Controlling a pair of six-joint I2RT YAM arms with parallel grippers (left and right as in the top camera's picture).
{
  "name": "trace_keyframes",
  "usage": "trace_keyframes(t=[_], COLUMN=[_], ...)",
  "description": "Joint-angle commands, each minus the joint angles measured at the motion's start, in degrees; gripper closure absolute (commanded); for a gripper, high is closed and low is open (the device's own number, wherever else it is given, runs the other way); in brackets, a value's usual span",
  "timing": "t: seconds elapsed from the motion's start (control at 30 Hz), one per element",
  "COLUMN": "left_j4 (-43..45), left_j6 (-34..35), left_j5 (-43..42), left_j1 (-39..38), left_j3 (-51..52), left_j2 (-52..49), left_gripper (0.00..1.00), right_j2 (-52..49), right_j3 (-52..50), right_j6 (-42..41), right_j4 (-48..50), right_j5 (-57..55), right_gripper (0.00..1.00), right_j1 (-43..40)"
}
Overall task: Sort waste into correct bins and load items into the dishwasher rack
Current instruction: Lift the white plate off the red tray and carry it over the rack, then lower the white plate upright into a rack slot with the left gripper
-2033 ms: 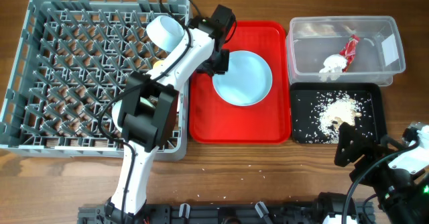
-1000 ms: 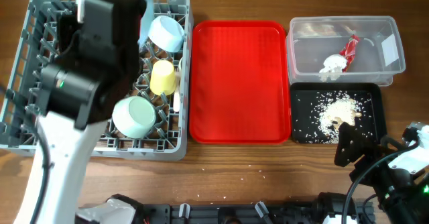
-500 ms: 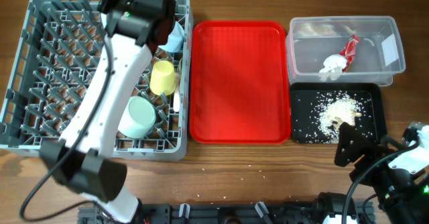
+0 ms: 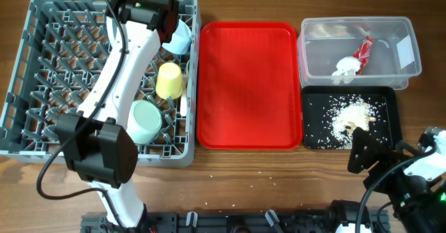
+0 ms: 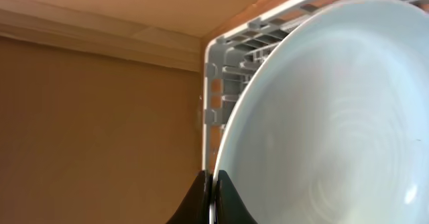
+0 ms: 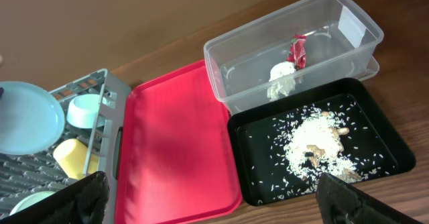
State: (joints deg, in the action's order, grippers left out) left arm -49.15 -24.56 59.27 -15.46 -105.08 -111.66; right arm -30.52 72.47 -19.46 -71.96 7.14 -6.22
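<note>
My left gripper (image 5: 211, 198) is shut on the rim of the round light-blue plate (image 5: 335, 117). It holds the plate on edge over the back right part of the grey dishwasher rack (image 4: 56, 65); the plate also shows in the right wrist view (image 6: 27, 120). The light-blue bowl (image 4: 181, 36) and the yellow cup (image 4: 170, 79) lie in the rack. The clear tub (image 4: 306, 48) holds the white napkin (image 4: 343, 67) and the red wrapper (image 4: 364, 49). The black tray (image 4: 311, 97) holds the rice scraps (image 4: 348, 114). My right gripper (image 6: 221, 210) is open and empty near the front right.
The red serving tray (image 4: 247, 86) lies bare between the rack and the bins. A pale green cup (image 4: 143, 120) sits in the rack's front right part. A thin white utensil (image 4: 182, 100) lies beside the yellow cup. My left arm stretches across the rack.
My left arm has carried the plate from the red tray to above the rack's back right part, and the tray is now bare. The right arm has not moved.
</note>
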Motion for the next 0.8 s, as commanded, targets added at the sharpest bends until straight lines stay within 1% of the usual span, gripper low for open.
trace_keyframes(t=[0.0, 0.07, 0.23, 0.27, 0.3, 0.43, 0.47, 0.5, 0.53, 0.57, 0.6, 0.63, 0.67, 0.7, 0.77], left_j4=[0.63, 0.87, 0.96, 0.96, 0.66, -1.22, -1.33, -1.66, -1.64, -1.51, -0.98, -0.39, 0.15, 0.72, 1.2], left_j6=[1.42, 1.97, 10.43, 12.02, 13.4, 17.2, 17.84, 21.4, 22.8, 24.06, 25.0, 25.53, 25.55, 25.68, 29.24], left_j5=[-2.05, -2.27, -3.69, -4.87, -6.12, -10.03, -10.01, -10.03, -10.45, -11.47, -14.49, -18.05, -21.33, -26.34, -35.65], left_j1=[0.22, 0.22, 0.2, 0.2, 0.2, 0.2, 0.2, 0.04, -0.04, -0.07, -0.07, -0.04, -0.07, -0.07, -0.07], left_j3=[2.95, 3.3, 3.3, 3.3, 3.3, 3.3, 3.3, 3.3, 3.3, 3.28, 3.28, 3.28, 3.28, 3.28, 3.28], left_j2=[-1.2, -1.2, -1.18, -1.16, -1.16, -1.16, -1.05, 0.33, 1.29, 2.45, 4.48, 6.58, 8.15, 10.36, 15.26], left_gripper=[0.96, 0.96, 0.92, 0.89, 0.75, 0.61, 0.6, 0.57, 0.55, 0.42, 0.24, 0.1, 0.05, 0.0, 0.0], right_j2=[0.09, 0.09, 0.09, 0.09, 0.09, 0.09, 0.09, 0.09, 0.09, 0.09, 0.09, 0.09, 0.09, 0.09, 0.09], right_j3=[0.04, 0.04, 0.04, 0.04, 0.04, 0.04, 0.04, 0.04, 0.04, 0.04, 0.04, 0.04, 0.04, 0.04, 0.04], right_j6=[-0.46, -0.46, -0.46, -0.44, -0.46, -0.44, -0.46, -0.46, -0.44, -0.46, -0.44, -0.46, -0.46, -0.46, -0.46], right_j4=[0.26, 0.26, 0.26, 0.26, 0.26, 0.26, 0.26, 0.26, 0.26, 0.26, 0.26, 0.26, 0.26, 0.26, 0.26], right_j5=[0.44, 0.46, 0.44, 0.44, 0.44, 0.46, 0.46, 0.46, 0.46, 0.44, 0.46, 0.46, 0.44, 0.46, 0.46], right_gripper=[0.0, 0.01, 0.0, 0.0, 0.0, 0.0, 0.0, 0.0, 0.0, 0.0, 0.0, 0.0, 0.0, 0.0, 0.0], right_j1=[-0.13, -0.13, -0.13, -0.13, -0.13, -0.13, -0.13, -0.13, -0.13, -0.13, -0.13, -0.13, -0.13, -0.13, -0.13])
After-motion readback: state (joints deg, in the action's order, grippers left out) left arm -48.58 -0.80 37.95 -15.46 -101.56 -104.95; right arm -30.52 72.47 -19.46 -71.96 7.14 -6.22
